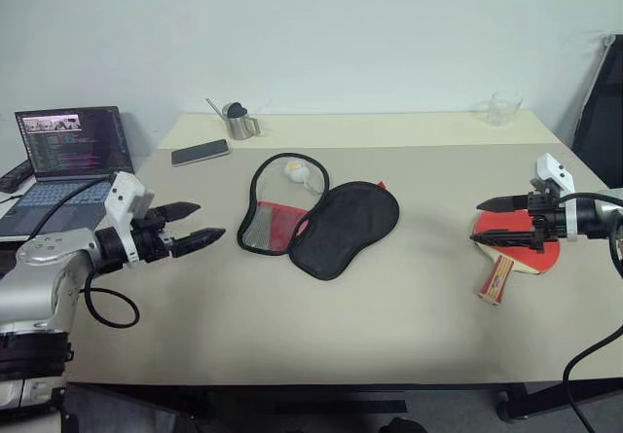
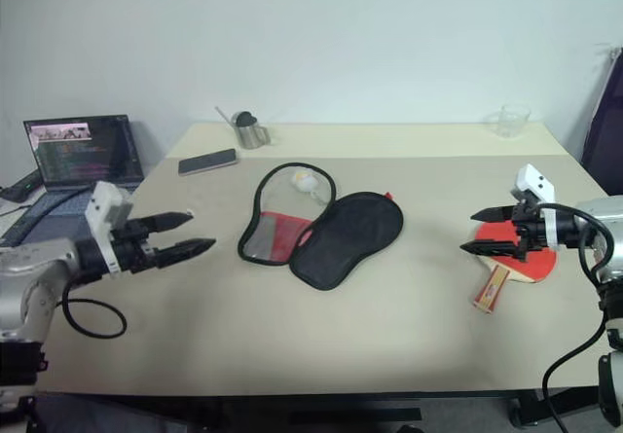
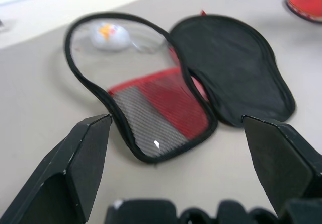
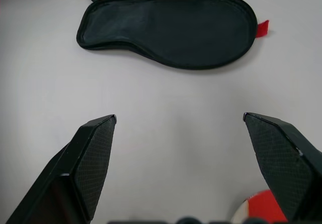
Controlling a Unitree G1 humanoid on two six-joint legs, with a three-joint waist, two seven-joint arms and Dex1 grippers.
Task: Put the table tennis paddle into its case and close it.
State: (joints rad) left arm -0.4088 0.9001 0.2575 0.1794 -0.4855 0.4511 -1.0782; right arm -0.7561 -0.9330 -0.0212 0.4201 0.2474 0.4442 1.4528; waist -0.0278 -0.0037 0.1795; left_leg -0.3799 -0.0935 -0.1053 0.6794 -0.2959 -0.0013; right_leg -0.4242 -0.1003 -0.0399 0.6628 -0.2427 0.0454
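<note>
- The case [image 1: 321,217] lies unzipped and folded open near the middle of the pale table [image 1: 321,326], its two halves side by side and joined along one edge.
- The half nearer the robot's left is the see-through side, edged in black, with a red panel [image 1: 275,225] at its narrow end; a small white ball [image 1: 294,169] with an orange mark shows through the clear part at its round end.
- The other half lies flat as plain black fabric [image 1: 346,227], with a small red tab at its far edge.
- The table tennis paddle [image 1: 526,248] lies flat on the robot's right side of the table, well apart from the case, red face up, its light wooden handle [image 1: 495,279] pointing toward the near edge.
- The right gripper [image 1: 498,221] hangs above the paddle's blade, its two black fingers spread wide and holding nothing; I cannot tell whether the lower finger touches the rubber.
- The left gripper [image 1: 195,222] hovers over the table's left side, fingers pointing toward the case, also spread wide and empty.
- At the far left of the table sit a dark phone [image 1: 200,152] and a small metal cup [image 1: 238,121]; a clear glass [image 1: 502,109] stands at the far right.
- An open laptop [image 1: 70,156] sits just beyond the table's left edge.
</note>
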